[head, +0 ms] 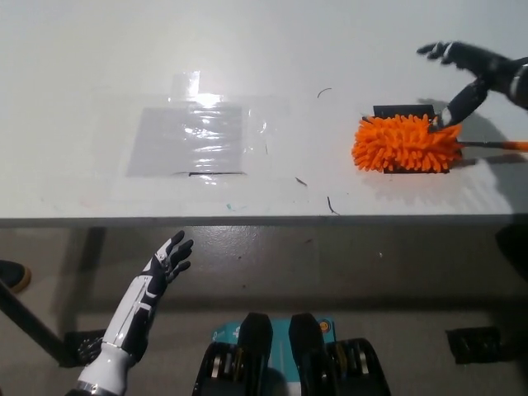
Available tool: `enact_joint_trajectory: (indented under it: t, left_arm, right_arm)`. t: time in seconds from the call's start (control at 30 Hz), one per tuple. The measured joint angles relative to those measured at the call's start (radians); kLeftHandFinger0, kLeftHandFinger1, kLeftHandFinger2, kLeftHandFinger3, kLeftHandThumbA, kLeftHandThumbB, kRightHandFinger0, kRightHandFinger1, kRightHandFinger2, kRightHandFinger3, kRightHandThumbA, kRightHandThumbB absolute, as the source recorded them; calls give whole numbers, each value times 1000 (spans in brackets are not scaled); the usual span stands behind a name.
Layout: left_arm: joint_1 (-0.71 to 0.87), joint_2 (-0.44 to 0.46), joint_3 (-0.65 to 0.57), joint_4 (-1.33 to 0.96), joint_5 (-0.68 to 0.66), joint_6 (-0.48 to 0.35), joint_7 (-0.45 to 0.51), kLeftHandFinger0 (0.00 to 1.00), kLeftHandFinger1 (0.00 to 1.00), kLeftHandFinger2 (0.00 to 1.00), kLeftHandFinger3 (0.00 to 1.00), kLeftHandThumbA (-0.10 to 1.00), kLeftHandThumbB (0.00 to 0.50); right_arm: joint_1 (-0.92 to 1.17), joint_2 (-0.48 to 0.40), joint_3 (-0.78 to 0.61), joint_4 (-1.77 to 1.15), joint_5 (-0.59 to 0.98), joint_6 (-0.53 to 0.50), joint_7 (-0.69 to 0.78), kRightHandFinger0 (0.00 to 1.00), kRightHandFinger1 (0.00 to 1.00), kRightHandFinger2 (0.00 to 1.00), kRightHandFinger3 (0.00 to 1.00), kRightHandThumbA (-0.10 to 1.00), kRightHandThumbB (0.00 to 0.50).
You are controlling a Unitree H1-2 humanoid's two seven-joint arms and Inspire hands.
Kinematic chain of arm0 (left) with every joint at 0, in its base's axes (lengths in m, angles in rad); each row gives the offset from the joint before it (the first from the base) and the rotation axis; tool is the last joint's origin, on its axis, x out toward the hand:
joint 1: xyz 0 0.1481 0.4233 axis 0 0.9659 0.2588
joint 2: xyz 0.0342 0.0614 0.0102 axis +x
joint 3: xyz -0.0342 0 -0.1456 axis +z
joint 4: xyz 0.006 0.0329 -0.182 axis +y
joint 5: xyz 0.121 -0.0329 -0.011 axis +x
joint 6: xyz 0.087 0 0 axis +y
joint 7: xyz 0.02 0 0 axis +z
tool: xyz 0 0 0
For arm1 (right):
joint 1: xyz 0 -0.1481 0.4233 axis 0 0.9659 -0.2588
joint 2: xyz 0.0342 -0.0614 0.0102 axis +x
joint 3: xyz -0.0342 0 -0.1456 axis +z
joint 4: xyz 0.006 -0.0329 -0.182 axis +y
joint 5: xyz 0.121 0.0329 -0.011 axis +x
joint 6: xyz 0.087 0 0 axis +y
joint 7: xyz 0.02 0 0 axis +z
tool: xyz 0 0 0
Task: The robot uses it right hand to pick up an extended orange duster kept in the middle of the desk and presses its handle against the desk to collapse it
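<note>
- Two hands appear in our head view: the black right hand above the far right of the surface, and the white left hand low at the left, below the front edge of the surface.
- We see the right hand with its fingers spread apart and holding nothing; one of them points down to the upper right corner of the duster head, at or just above the fluffy strands, and we cannot tell whether it touches. Another reaches out to the left, above bare surface.
- We find the orange duster lying flat at the right of the surface, its shaggy head toward the middle and its thin handle running off toward the right edge of the picture.
- Under the duster head we note a black rectangular patch, visible along the far side and at the near edge of the head.
- Left of centre we see a clear plastic sheet lying flat on the surface, well apart from the duster.
- We see the left hand resting in the air over the floor, fingers apart and empty.
</note>
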State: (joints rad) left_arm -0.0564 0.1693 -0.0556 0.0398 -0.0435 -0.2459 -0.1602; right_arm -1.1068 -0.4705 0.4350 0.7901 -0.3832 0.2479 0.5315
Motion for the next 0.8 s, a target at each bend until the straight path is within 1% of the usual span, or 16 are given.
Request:
enact_joint_trajectory:
  t: [0.03,0.07,0.13,0.3,0.37,0.4,0.5,0.53,0.6,0.67,0.73,0.8]
  left_arm:
    - [0,0,0,0,1,0,0,1000,1000,1000,1000,1000,196]
    - [0,0,0,0,1,0,0,1000,1000,1000,1000,1000,209]
    - [1,1,0,0,2,0,0,1000,1000,1000,1000,1000,225]
    - [1,1,0,-1,4,0,0,1000,1000,1000,1000,1000,221]
    - [1,1,0,-1,5,0,0,1000,1000,1000,1000,1000,216]
    - [1,1,0,-1,5,0,0,1000,1000,1000,1000,1000,218]
    - [1,1,0,-1,8,0,0,1000,1000,1000,1000,1000,226]
    - [1,1,0,-2,9,0,0,1000,1000,1000,1000,1000,217]
    - [1,1,0,-3,11,0,0,1000,1000,1000,1000,1000,212]
    - [1,1,0,-3,13,0,0,1000,1000,1000,1000,1000,209]
    - [1,1,1,-3,14,0,0,1000,1000,1000,1000,1000,212]
    - [1,1,1,-4,13,0,0,1000,1000,1000,1000,1000,214]
  right_arm:
    - [-10,16,8,42,-4,-7,0,1000,1000,1000,1000,1000,386]
    - [-15,24,12,62,-6,-10,0,1000,1000,1000,1000,1000,388]
    - [-24,44,14,99,-9,-13,1,1000,1000,1000,1000,1000,409]
    - [-42,88,23,157,-18,-19,2,1000,1000,1000,1000,1000,410]
    - [-60,102,56,203,-31,-36,2,1000,1000,1000,1000,1000,408]
    - [-67,107,64,219,-35,-40,2,1000,1000,1000,1000,1000,419]
    - [-85,127,77,263,-44,-49,2,1000,1000,1000,1000,1000,420]
    - [-88,131,81,271,-48,-51,2,1000,1000,1000,1000,1000,411]
    - [-96,138,88,287,-57,-61,2,1000,1000,1000,1000,1000,422]
    - [-105,146,97,317,-64,-73,2,1000,1000,1000,1000,1000,416]
    - [-111,151,106,346,-71,-80,1,1000,1000,1000,1000,1000,443]
    - [-114,156,125,374,-86,-81,0,1000,1000,1000,1000,1000,446]
